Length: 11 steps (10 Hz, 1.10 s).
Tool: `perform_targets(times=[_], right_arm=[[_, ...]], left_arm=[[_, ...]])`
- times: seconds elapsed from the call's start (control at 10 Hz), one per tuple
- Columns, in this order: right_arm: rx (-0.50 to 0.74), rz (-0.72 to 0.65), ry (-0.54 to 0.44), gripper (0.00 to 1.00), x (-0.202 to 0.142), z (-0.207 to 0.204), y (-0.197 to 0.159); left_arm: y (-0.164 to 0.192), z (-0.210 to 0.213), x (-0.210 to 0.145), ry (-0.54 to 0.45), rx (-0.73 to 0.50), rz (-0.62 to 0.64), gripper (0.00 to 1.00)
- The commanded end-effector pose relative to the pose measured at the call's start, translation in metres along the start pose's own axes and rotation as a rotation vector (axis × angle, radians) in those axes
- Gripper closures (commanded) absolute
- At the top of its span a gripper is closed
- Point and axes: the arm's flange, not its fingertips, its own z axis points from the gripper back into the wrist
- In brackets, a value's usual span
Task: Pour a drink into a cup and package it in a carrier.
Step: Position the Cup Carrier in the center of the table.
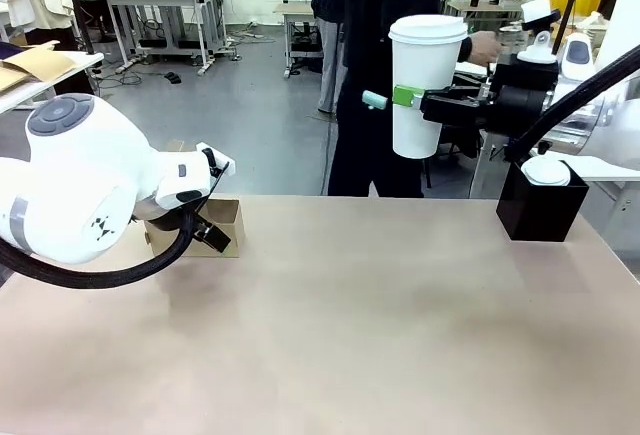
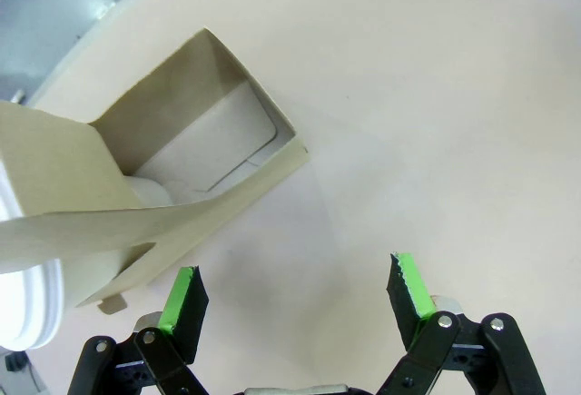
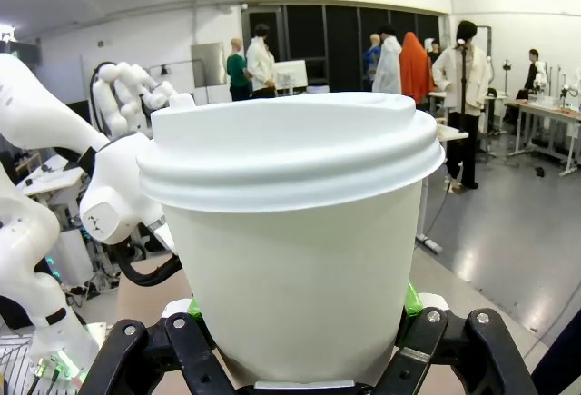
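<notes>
The right claw (image 1: 392,98) pinches the lidded white cup (image 1: 428,85) upright, high in the air and well to the right of the brown carrier (image 1: 225,220), so the coming move likely runs leftward and down. The left claw (image 2: 298,293), spread wide and empty, hovers just beside the carrier over the tabletop (image 1: 350,305). The black box (image 1: 540,213) sits far to the carrier's right, seemingly off that path.

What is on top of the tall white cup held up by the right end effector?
A white lid closes the cup, gripped by the right end effector. What is inside cannot be seen: the lid and paper wall cover it.
</notes>
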Motion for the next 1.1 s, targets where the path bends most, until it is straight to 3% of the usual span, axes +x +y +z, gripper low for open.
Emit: perform_targets(times=[0.0,0.4,0.6,1.0], right_arm=[[-0.008,-0.005,-0.009,0.2,0.006,-0.004,-0.001],[-0.008,-0.005,-0.009,0.2,0.006,-0.004,-0.001],[-0.008,-0.005,-0.009,0.2,0.006,-0.004,-0.001],[-0.008,-0.005,-0.009,0.2,0.006,-0.004,-0.001]], left_arm=[[0.001,0.033,0.017,0.015,0.034,0.039,0.0],[-0.016,0.121,0.081,0.091,0.049,0.211,0.0],[0.001,0.153,0.107,0.119,0.048,0.296,0.0],[0.054,0.145,0.141,0.196,0.059,0.425,0.0]])
